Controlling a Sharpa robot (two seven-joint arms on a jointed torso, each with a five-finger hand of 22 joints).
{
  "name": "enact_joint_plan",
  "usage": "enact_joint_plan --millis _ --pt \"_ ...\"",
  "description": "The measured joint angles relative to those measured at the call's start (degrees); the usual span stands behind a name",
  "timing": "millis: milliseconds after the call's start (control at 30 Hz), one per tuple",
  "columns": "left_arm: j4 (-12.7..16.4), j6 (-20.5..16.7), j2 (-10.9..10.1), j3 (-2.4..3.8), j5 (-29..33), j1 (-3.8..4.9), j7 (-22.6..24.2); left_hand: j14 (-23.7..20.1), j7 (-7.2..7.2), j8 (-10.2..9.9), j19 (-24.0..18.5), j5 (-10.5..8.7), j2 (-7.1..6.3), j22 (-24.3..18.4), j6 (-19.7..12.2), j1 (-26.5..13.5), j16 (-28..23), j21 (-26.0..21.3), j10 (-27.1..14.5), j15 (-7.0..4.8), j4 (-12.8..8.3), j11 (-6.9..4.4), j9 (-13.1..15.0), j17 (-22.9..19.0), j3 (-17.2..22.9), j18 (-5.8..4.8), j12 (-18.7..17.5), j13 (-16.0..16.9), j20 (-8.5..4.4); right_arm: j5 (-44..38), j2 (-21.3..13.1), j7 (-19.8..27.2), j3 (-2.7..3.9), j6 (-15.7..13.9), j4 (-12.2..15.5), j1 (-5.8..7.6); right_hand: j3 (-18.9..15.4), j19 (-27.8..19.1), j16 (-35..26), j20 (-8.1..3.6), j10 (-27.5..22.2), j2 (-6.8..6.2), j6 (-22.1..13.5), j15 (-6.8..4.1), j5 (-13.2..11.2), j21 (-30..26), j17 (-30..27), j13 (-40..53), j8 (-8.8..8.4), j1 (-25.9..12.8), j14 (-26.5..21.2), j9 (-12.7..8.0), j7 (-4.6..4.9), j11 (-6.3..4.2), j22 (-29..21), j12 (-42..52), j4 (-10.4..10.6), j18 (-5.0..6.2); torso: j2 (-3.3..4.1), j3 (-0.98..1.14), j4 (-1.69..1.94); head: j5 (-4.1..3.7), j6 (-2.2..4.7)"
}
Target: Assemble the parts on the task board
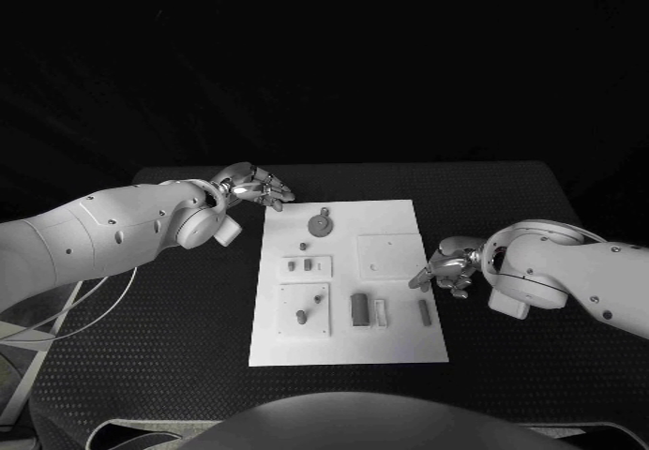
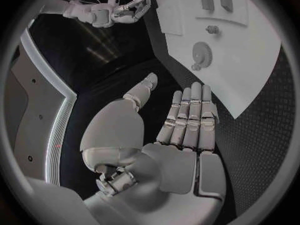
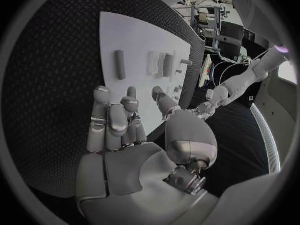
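Hovering in head view: right hand (image 1: 450, 264) is sitting empty at the board (image 1: 392, 347) edge, nearest the long bar (image 1: 425, 312). Left wrist: left hand (image 2: 187, 120) is extending flat, empty. Right wrist: bar's long axis is lying ahead of spread fingertips (image 3: 102, 92).

A black desk (image 1: 541, 202) with a finely textured top carries the white task board (image 1: 406, 347), which lies flat at its middle, long side running front to back.
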Motion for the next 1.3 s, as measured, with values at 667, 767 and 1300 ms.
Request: enact_joint_plan --millis 667,767,1300 --pt "0.3 0.0 0.2 0.0 0.3 0.0 0.2 0.0 0.0 0.0 0.0 0.0 0.0 0.0 0.0 0.0 0.0 0.0 0.0 0.0 -0.2 0.0 -0.1 0.3 -0.2 0.0 0.2 0.0 0.0 -10.2 -1.4 -1.8 -0.3 4.2 1.3 -1.61 -1.4 -0.2 0.0 0.23 0.0 0.35 0.4 0.08 0.0 0.0 -0.5 -0.3 0.0 0.0 0.1 0.2 -0.21 0.0 0.0 0.0 0.3 0.01 -0.02 -0.02 0.04 -0.72 0.05" --pt "0.3 0.0 0.2 0.0 0.3 0.0 0.2 0.0 0.0 0.0 0.0 0.0 0.0 0.0 0.0 0.0 0.0 0.0 0.0 0.0 -0.2 0.0 -0.1 0.3 -0.2 0.0 0.2 0.0 0.0 -10.7 -1.2 -1.9 -0.31 4.4 1.2 -2.25 -1.4 -0.2 0.0 0.23 0.0 0.35 0.5 0.08 0.0 0.0 -0.5 -0.3 0.0 0.0 0.1 0.1 -0.16 0.01 0.0 0.0 0.3 0.0 -0.02 -0.02 0.1 -0.73 0.06" --pt "0.3 0.4 0.2 0.0 0.3 -0.01 0.2 0.0 0.0 0.0 0.0 0.0 0.23 0.0 0.0 -0.2 -0.2 0.0 0.0 0.0 -0.2 0.0 -0.1 0.5 -0.2 0.0 0.4 -0.1 0.0 -11.5 1.5 -2.0 -0.12 4.7 -0.5 -3.76 -1.6 -0.2 0.0 0.23 0.0 0.59 1.2 0.09 0.0 0.0 -0.1 -0.4 0.56 -0.2 0.1 0.4 0.19 0.01 0.0 0.0 0.5 0.01 -0.01 -0.09 0.23 -0.49 -0.24"
